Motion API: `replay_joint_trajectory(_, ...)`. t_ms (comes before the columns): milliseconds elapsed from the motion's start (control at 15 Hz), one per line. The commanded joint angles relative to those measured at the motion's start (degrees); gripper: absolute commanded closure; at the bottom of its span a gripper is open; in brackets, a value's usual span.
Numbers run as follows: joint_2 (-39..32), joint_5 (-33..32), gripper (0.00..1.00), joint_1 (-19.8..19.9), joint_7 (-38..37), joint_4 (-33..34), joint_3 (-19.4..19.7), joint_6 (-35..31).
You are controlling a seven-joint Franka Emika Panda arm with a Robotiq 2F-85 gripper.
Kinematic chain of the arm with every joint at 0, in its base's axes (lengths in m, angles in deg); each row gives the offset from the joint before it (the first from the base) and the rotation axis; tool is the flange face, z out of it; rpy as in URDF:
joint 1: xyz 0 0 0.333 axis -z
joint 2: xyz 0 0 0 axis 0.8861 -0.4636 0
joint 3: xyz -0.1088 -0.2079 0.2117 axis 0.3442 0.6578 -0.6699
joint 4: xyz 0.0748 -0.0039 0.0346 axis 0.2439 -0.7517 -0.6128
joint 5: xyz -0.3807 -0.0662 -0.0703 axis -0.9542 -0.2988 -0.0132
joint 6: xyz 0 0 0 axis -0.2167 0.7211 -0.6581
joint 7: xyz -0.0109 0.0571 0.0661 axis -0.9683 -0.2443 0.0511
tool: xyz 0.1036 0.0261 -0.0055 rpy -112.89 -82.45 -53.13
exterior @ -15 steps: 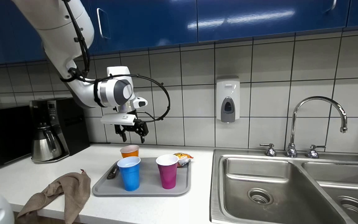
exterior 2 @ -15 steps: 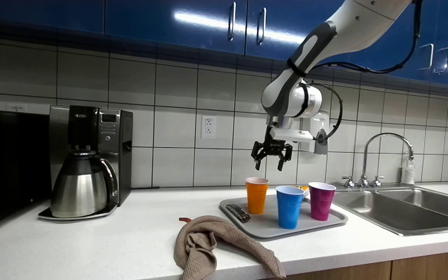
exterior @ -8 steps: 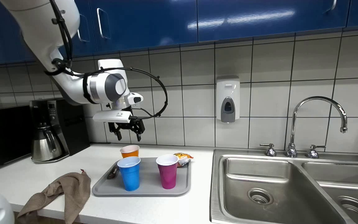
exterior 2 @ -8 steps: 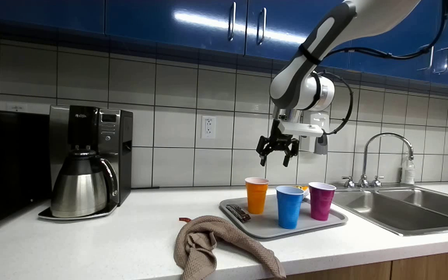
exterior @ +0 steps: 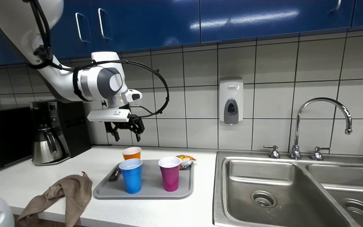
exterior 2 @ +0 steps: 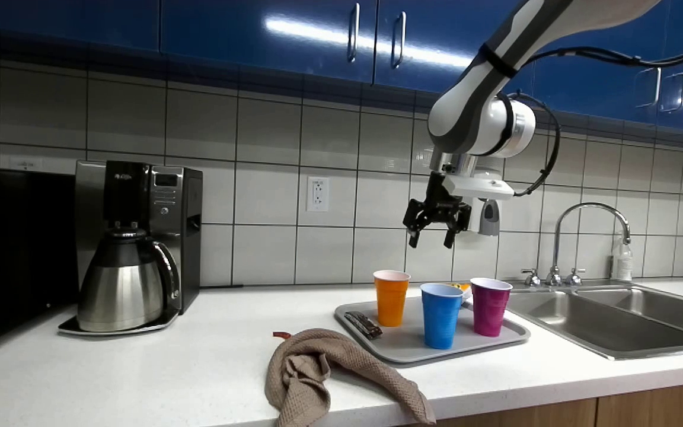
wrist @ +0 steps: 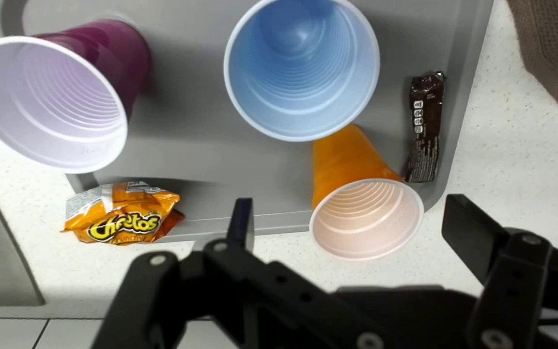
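Nothing is between the wide-open fingers of my gripper [wrist: 350,213], which hangs in the air above the grey tray [exterior 2: 401,353]. Nearest to it is the orange cup [exterior 2: 391,299]; in the wrist view its pale rim appears between the fingertips, well below and apart from them. A blue cup [exterior: 131,178] and a magenta cup [exterior: 170,176] also stand upright on the tray. A dark wrapped bar [wrist: 424,127] lies along one tray edge. At the tray's far edge sits an orange Cheetos bag [wrist: 123,213], partly hidden by cups in an exterior view [exterior 2: 463,287].
A brown towel [exterior 2: 324,373] is crumpled at the counter's front edge, with a small red piece [exterior 2: 281,335] beside it. A coffee maker [exterior 2: 140,249] stands on one side, the sink [exterior: 263,183] with its faucet [exterior: 298,126] on the other. Blue cabinets [exterior: 146,22] overhang the counter.
My arm and gripper have risen a little and shifted sideways in both exterior views. The jaws stay open throughout; cups, tray, bar and towel keep their places.
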Motion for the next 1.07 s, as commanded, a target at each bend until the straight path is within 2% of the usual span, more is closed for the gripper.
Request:
replay_joint_trajectory(0, 5.5, 1.7, 0.00, 0.9, 3.8, -4.6, 0.3, 0.7)
replay_joint_trajectory(400, 8.7, 0.6, 0.00, 1.5, 3.6, -7.5, 1.1, 2.0)
replay_joint_trajectory(467, 5.8, 0.9, 0.00, 1.1, 2.5, -5.8, 0.6, 0.4)
replay_joint_trajectory(1000, 5.5, 0.8, 0.00, 1.1, 2.5, -6.0, 0.6, 0.3)
